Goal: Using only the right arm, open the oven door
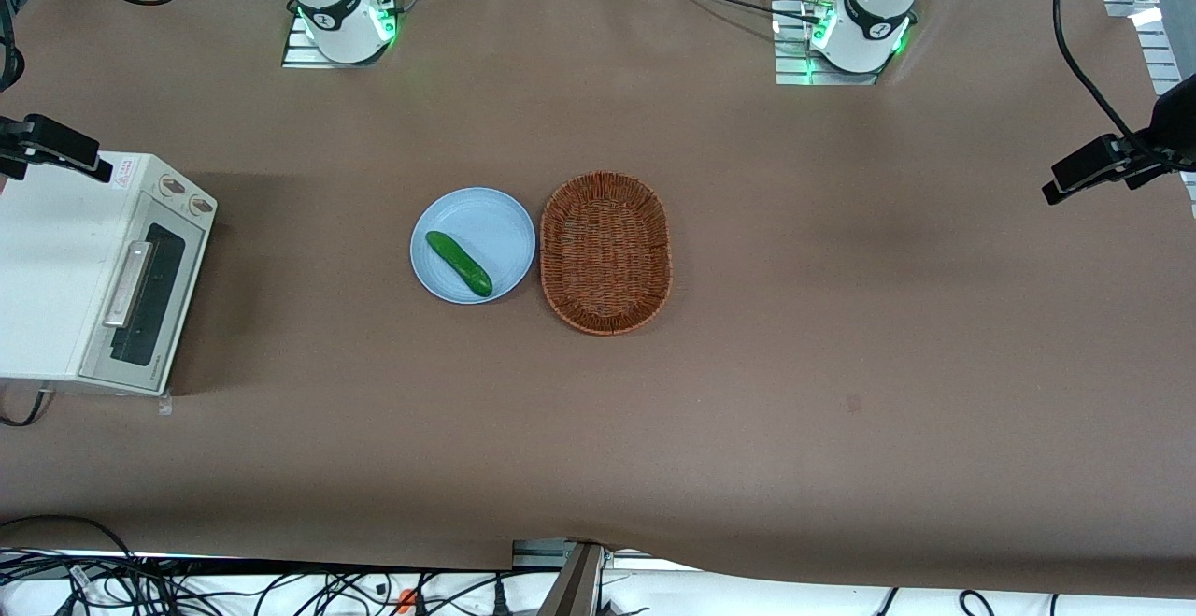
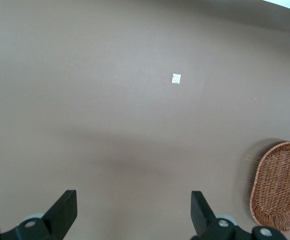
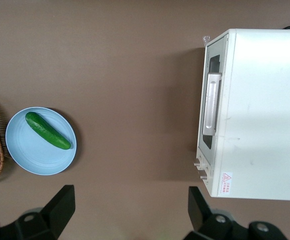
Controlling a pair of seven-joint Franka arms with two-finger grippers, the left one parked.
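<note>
Hand [image 3: 130, 210] high above the table, fingers apart and holding nothing, well off the shut oven door [image 3: 211, 111] at my end; coming down crooked could miss its bar handle [image 3: 212, 104].

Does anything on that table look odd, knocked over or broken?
Nothing stands out. The oven sits upright with its door shut, a cucumber lies on the blue plate, and the basket beside it holds nothing. The gripper hangs open above bare table between plate and oven.
</note>
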